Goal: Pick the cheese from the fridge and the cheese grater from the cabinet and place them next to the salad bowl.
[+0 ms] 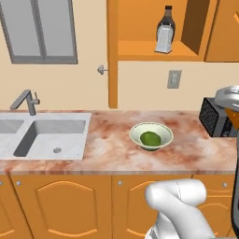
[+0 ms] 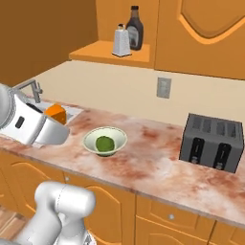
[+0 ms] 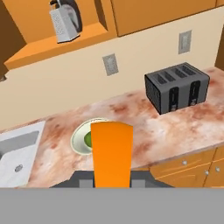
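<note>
My gripper (image 3: 112,181) is shut on the cheese (image 3: 111,152), an orange wedge that sticks up between the fingers. From the right base camera the cheese (image 2: 56,113) and gripper (image 2: 56,119) hover over the counter, left of the salad bowl (image 2: 105,141) and above it. The pale bowl with its green lump (image 1: 151,136) sits mid-counter, and in the hand view the bowl (image 3: 80,139) is half hidden behind the cheese. The silver cheese grater (image 1: 163,40) (image 2: 121,43) (image 3: 64,25) stands on the shelf of the open cabinet (image 1: 140,49). The fridge is out of view.
A dark bottle (image 1: 166,19) (image 2: 135,33) stands behind the grater. A black toaster (image 2: 213,143) (image 3: 177,87) (image 1: 215,116) sits on the counter right of the bowl. The sink (image 1: 51,135) with its faucet (image 1: 27,100) lies left. Marbled counter (image 2: 158,162) spreads between bowl and toaster.
</note>
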Tool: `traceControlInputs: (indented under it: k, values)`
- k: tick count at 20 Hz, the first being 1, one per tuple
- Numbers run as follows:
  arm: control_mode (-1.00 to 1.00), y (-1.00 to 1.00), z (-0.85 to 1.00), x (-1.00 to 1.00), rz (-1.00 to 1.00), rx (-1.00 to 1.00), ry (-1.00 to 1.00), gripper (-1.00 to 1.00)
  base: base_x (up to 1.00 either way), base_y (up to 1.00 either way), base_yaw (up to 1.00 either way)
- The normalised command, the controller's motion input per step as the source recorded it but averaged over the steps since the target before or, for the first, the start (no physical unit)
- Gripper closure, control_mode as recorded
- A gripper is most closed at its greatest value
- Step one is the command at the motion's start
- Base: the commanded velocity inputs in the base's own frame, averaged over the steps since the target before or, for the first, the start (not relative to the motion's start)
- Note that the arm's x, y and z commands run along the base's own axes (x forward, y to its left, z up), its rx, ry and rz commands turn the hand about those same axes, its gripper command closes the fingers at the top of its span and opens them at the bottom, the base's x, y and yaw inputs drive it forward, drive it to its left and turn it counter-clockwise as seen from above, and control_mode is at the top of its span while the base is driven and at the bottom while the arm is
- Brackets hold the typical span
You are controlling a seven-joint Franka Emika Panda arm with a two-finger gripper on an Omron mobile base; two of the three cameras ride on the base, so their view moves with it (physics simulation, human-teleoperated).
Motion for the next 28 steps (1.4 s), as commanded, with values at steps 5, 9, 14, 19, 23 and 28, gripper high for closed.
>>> traceControlInputs:
  k: [5, 9, 14, 19, 23, 28]
  values:
    - [1.0, 0.0, 0.0, 0.0, 0.0, 0.0, 0.0, 1.0, 0.25, -0.1, -0.24]
    - [1.0, 0.0, 0.0, 0.0, 0.0, 0.0, 0.0, 1.0, 0.36, 0.1, -0.09]
    - [1.0, 0.0, 0.0, 0.0, 0.0, 0.0, 0.0, 1.0, 0.62, -0.02, -0.05]
    - [1.0, 0.0, 0.0, 0.0, 0.0, 0.0, 0.0, 1.0, 0.18, 0.01, -0.04]
    - [1.0, 0.0, 0.0, 0.0, 0.0, 0.0, 0.0, 1.0, 0.01, 0.02, -0.1]
    - [1.0, 0.0, 0.0, 0.0, 0.0, 0.0, 0.0, 1.0, 0.0, 0.0, -0.1]
